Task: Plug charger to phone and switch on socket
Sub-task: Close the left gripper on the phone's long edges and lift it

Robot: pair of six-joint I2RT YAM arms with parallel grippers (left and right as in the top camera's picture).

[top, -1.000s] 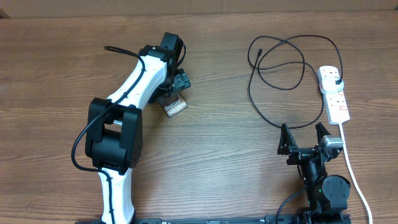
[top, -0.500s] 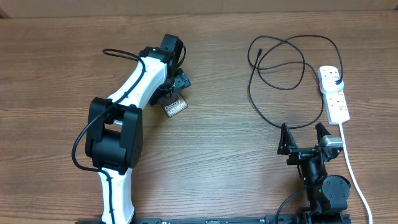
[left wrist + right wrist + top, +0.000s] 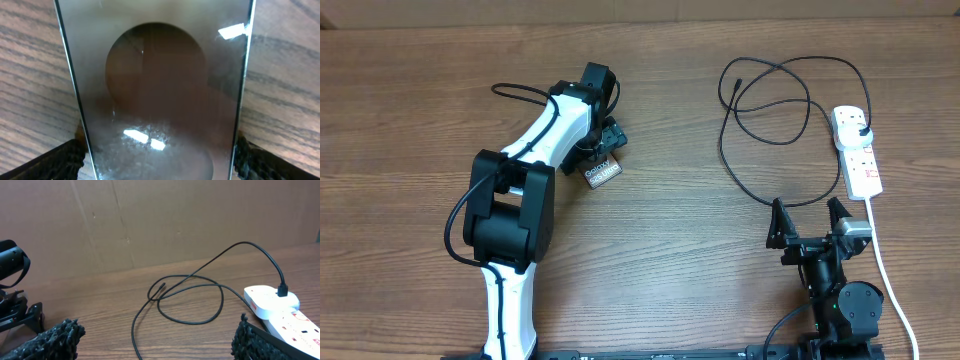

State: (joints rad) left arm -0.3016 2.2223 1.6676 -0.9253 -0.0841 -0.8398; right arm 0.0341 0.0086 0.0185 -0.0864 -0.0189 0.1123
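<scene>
The phone (image 3: 603, 172) lies flat on the wooden table, its "Galaxy" lettering showing past my left gripper (image 3: 607, 136). In the left wrist view the phone (image 3: 160, 85) fills the space between the fingers of the left gripper (image 3: 160, 162), which are open beside both long edges. The charger (image 3: 780, 100) is a black looping cable at the right, its free connector (image 3: 734, 84) lying loose and its other end plugged into the white socket (image 3: 857, 150). My right gripper (image 3: 810, 215) is open and empty, near the cable's lowest loop. The right wrist view shows the charger (image 3: 190, 300) and the socket (image 3: 280, 307).
A thick white cord (image 3: 885, 270) runs from the socket down the right side past the right arm's base. A brown cardboard wall (image 3: 150, 220) stands behind the table's far edge.
The left arm's elbow has shifted slightly to the right. The left gripper stays at the phone, which has not moved. The right arm is still.
</scene>
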